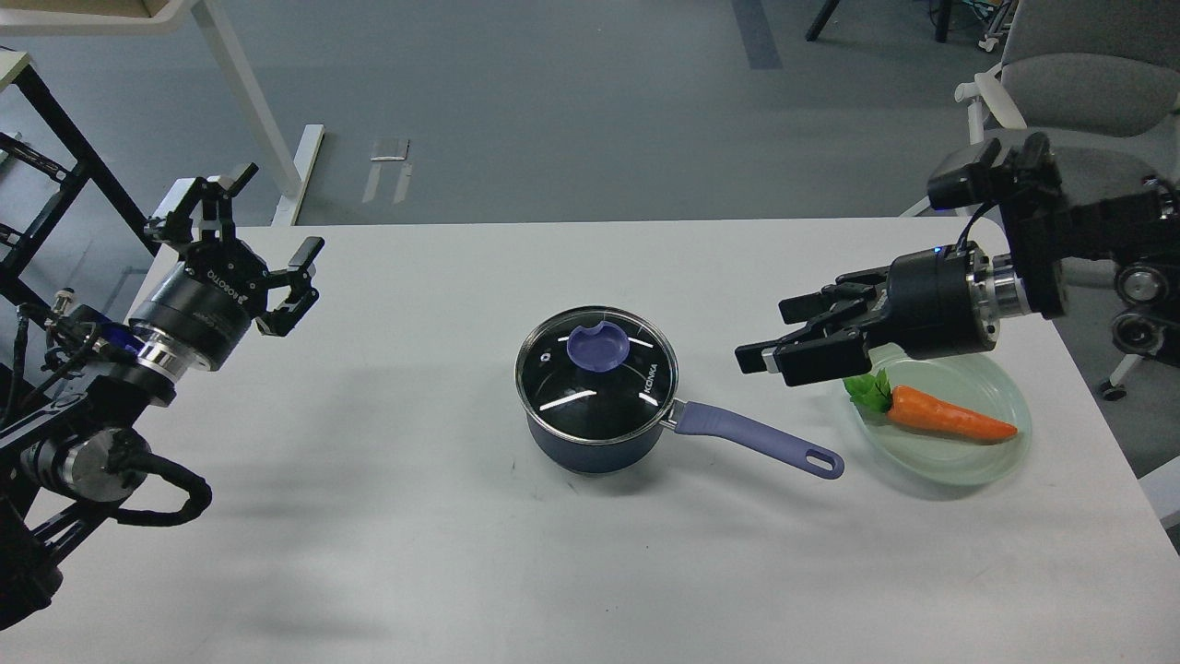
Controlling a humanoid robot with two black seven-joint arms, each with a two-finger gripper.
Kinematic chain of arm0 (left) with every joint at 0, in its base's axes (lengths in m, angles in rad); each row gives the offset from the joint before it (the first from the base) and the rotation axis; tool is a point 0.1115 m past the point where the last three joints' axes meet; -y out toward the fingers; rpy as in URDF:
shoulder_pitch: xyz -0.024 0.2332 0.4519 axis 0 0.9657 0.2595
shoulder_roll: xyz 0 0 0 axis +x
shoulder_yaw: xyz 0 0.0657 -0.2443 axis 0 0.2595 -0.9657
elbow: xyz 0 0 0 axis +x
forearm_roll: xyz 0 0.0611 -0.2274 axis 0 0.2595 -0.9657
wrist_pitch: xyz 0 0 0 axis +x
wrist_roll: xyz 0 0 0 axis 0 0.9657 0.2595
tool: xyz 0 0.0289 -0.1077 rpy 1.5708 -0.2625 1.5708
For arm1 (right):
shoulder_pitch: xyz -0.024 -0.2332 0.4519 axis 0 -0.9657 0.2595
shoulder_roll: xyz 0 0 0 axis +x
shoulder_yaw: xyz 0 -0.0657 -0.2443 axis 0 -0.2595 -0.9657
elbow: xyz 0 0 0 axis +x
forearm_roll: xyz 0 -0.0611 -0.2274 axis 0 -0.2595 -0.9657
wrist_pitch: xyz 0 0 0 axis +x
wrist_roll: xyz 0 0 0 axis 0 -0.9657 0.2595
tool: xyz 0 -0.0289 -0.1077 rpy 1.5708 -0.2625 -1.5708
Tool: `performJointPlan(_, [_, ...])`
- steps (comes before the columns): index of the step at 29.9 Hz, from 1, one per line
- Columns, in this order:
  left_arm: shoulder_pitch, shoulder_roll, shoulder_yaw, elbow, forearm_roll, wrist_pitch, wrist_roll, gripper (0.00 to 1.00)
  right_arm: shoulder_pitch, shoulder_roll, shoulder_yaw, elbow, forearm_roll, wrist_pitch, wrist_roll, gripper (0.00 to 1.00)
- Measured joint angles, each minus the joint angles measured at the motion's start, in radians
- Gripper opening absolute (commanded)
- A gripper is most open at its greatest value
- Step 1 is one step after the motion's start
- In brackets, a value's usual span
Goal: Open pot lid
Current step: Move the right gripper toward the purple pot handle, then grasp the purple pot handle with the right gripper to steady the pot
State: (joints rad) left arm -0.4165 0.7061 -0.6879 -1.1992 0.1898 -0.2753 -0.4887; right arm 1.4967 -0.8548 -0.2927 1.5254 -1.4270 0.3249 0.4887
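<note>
A dark blue pot stands at the middle of the white table. Its glass lid lies shut on it, with a purple knob on top. The pot's purple handle points to the right and toward me. My right gripper is open and empty, above the table to the right of the pot, fingers pointing left toward the lid. My left gripper is open and empty, raised over the table's far left, well away from the pot.
A pale green plate with an orange carrot lies right of the pot, under my right arm. A grey office chair stands beyond the table's right corner. White table legs and a black rack stand at the far left.
</note>
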Motion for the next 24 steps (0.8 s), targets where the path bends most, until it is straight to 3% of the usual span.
performJointPlan(9, [0.001, 0.006, -0.003, -0.023, 0.005, 0.008, 0.0, 0.99, 0.055, 0.148, -0.196, -0.058, -0.126, -0.109, 0.0, 0.99])
performJointPlan(19, [0.002, 0.007, -0.007, -0.027, 0.005, 0.007, 0.0, 0.99, -0.015, 0.188, -0.248, -0.114, -0.131, -0.154, 0.0, 0.99])
performJointPlan(24, [0.001, 0.007, -0.007, -0.032, 0.007, 0.007, 0.0, 0.99, -0.037, 0.189, -0.267, -0.122, -0.131, -0.161, 0.0, 0.93])
